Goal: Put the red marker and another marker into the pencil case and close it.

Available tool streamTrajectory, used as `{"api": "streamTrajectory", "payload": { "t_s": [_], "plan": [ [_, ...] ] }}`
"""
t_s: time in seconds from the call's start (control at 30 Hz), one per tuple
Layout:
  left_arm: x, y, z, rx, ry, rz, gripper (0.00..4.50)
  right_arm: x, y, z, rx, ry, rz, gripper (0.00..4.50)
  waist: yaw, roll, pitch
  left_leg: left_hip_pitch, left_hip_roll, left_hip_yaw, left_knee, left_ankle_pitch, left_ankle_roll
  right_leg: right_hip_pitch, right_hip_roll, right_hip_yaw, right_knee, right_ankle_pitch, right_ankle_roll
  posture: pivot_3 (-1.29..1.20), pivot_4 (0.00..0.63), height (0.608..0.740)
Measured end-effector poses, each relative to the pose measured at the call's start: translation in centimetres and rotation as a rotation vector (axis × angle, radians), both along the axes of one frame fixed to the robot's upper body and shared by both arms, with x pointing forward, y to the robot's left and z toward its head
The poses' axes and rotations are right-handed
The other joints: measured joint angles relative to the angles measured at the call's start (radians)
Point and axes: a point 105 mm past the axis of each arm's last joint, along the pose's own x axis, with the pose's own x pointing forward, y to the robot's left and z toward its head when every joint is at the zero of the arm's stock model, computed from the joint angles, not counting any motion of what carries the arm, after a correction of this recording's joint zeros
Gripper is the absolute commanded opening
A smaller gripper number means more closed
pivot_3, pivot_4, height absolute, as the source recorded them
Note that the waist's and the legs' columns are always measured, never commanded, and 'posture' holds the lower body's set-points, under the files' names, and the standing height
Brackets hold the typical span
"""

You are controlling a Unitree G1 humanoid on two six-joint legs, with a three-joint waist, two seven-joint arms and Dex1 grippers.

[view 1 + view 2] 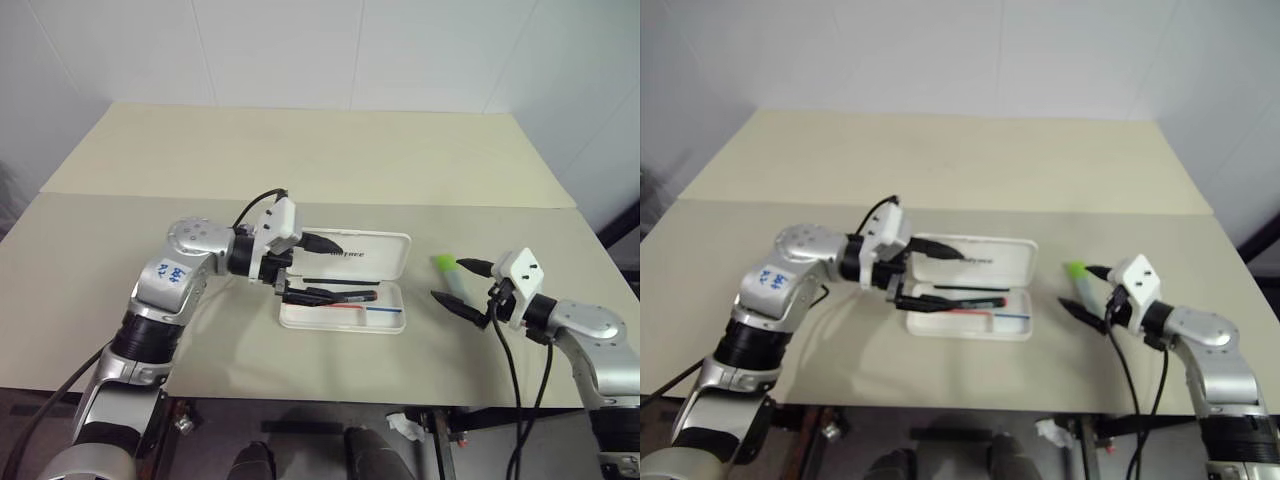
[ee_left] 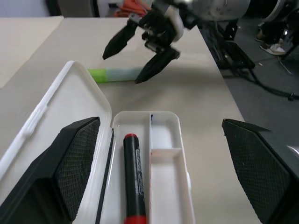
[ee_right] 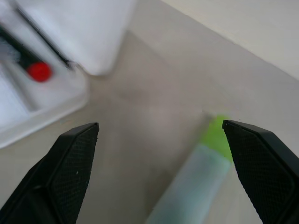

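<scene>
On the pale tabletop the white pencil case lies open, its lid folded back flat on the far side of the tray, with small dark lettering on the lid. Inside the tray, the red marker rests lengthwise in the long compartment next to the hinge, red cap at one end and black barrel along the middle; a thin divider separates it from the smaller compartments, where a red and blue stripe shows on the floor of the tray. Over the left end of the case hangs the left gripper, its two black fingers spread wide and holding nothing, one above the lid and one low by the tray. Well to the right of the case lies the light green marker on the bare table, with a brighter green end pointing away from the robot. Around its near end sits the right gripper, fingers wide apart on either side of the marker; whether either fingertip touches it is hard to tell.
</scene>
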Motion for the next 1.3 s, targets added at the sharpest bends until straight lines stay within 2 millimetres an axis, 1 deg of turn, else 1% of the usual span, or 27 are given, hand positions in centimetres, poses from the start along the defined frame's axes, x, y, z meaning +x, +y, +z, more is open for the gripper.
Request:
{"api": "streamTrajectory", "payload": {
  "t_s": [0.07, 0.13, 0.3, 0.37, 0.5, 0.6, 0.7, 0.8, 0.97, 1.1, 1.3],
  "plan": [
    [-0.1, 1.0, 0.1, -0.013, -0.029, 0.020, 4.48, 0.2, -0.2, -1.1, 0.012, 0.032, -0.062, 4.50, 0.000, 0.000, 0.000, 0.000, 0.000, 0.000, 0.000, 0.000, 0.000, 0.000, 0.000, 0.000, 0.000, 0.000, 0.000, 0.00, 0.150, 0.740],
    [0.0, 2.4, 0.1, -0.007, -0.060, 0.060, 4.48, 0.4, -0.2, -2.1, 0.041, 0.064, -0.114, 4.50, -0.002, 0.000, 0.000, 0.000, 0.000, 0.001, 0.000, 0.000, 0.000, 0.000, 0.000, 0.000, 0.000, 0.000, 0.000, 0.00, 0.150, 0.740],
    [-0.3, 5.5, -0.1, -0.058, -0.054, 0.097, 4.48, 0.7, 0.1, -2.5, 0.077, 0.069, -0.159, 4.50, -0.005, -0.001, -0.001, 0.003, 0.000, 0.002, 0.000, 0.000, 0.000, 0.002, 0.000, 0.000, -0.001, -0.001, -0.002, 0.00, 0.150, 0.740],
    [-0.7, 6.6, 0.2, -0.114, -0.066, 0.090, 4.48, 0.8, 0.1, -2.7, 0.088, 0.071, -0.176, 4.50, -0.005, -0.002, -0.002, 0.004, 0.000, 0.003, 0.000, 0.001, 0.001, 0.003, 0.000, 0.001, -0.002, -0.004, -0.011, 0.00, 0.150, 0.740],
    [-1.2, 8.9, 0.1, -0.109, -0.105, 0.089, 4.48, 1.2, 0.3, -3.1, 0.107, 0.090, -0.204, 4.50, -0.010, -0.005, -0.004, 0.010, 0.000, 0.007, 0.000, 0.003, 0.004, 0.008, 0.000, 0.006, -0.005, -0.002, -0.016, 0.00, 0.150, 0.740],
    [-1.8, 10.4, -0.2, -0.114, -0.111, 0.065, 4.50, 1.7, 0.6, -3.6, 0.130, 0.122, -0.224, 3.93, -0.026, -0.006, -0.005, 0.015, 0.001, 0.008, -0.002, 0.004, 0.007, 0.018, 0.000, 0.007, -0.020, 0.005, -0.019, 0.00, 0.150, 0.740],
    [-1.9, 11.2, 0.0, -0.124, -0.121, 0.068, 4.50, 1.9, 1.2, -3.9, 0.140, 0.146, -0.220, 3.05, -0.034, -0.012, -0.008, 0.014, 0.001, 0.009, -0.001, 0.005, 0.008, 0.021, -0.001, 0.008, -0.028, 0.010, -0.026, 0.00, 0.150, 0.740],
    [-1.7, 11.7, -0.1, -0.126, -0.124, 0.079, 4.50, 2.0, 1.6, -4.0, 0.140, 0.153, -0.210, 2.05, -0.040, -0.016, -0.011, 0.012, 0.001, 0.011, -0.002, 0.005, 0.008, 0.022, -0.003, 0.009, -0.037, 0.012, -0.030, 0.00, 0.150, 0.740],
    [-1.8, 11.8, -0.1, -0.124, -0.142, 0.079, 4.50, 2.6, 1.6, -3.8, 0.145, 0.145, -0.212, 0.51, -0.040, -0.019, -0.013, 0.010, 0.001, 0.012, -0.006, 0.004, 0.008, 0.019, -0.003, 0.008, -0.039, 0.011, -0.029, 0.00, 0.150, 0.740],
    [-1.7, 11.8, 0.0, -0.125, -0.149, 0.081, 4.50, 3.3, 1.3, -3.2, 0.144, 0.123, -0.221, 0.49, -0.041, -0.019, -0.013, 0.010, 0.001, 0.012, -0.009, 0.004, 0.008, 0.018, -0.003, 0.008, -0.038, 0.011, -0.021, 0.00, 0.150, 0.740],
    [-1.4, 12.1, -0.1, -0.134, -0.144, 0.095, 4.50, 3.8, 0.6, -2.8, 0.133, 0.104, -0.237, 0.49, -0.042, -0.018, -0.013, 0.010, 0.001, 0.012, -0.013, 0.004, 0.008, 0.016, -0.003, 0.008, -0.038, 0.009, -0.018, 0.00, 0.150, 0.740]
  ]
}}
